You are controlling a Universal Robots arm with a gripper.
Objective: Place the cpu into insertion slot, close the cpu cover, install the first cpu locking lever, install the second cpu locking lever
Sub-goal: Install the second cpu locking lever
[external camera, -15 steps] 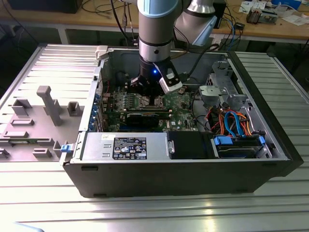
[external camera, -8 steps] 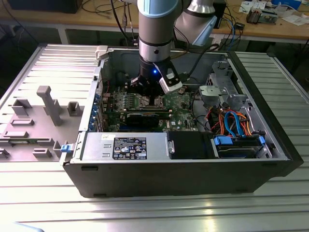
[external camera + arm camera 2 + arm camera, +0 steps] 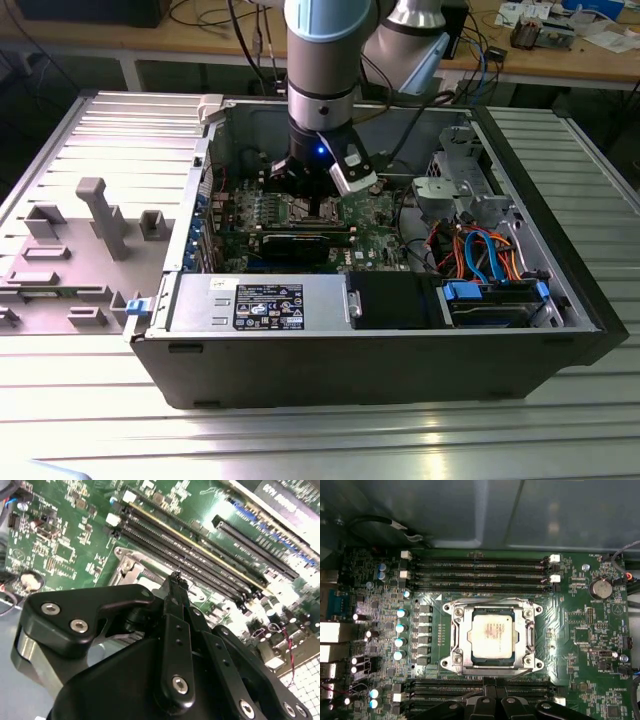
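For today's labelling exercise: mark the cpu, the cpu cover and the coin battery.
cpu (image 3: 492,637), first wrist view, middle of its metal top.
cpu cover (image 3: 460,639), first wrist view, one side bar of the frame.
coin battery (image 3: 601,588), first wrist view, its face.

Robotics lab or workshop, open computer case laid on ribbed aluminium table, cluttered wooden bench seen behind, cables strewn.

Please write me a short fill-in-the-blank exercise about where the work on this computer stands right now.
1. In the first wrist view, the cpu sits inside the insertion ____.
2. The cpu cover is a silver metal frame lying ____ over the cpu.
3. The motherboard around the socket is coloured ____.
4. In the exterior view, the arm reaches down into the open computer ____.

Missing words: slot; closed; green; case
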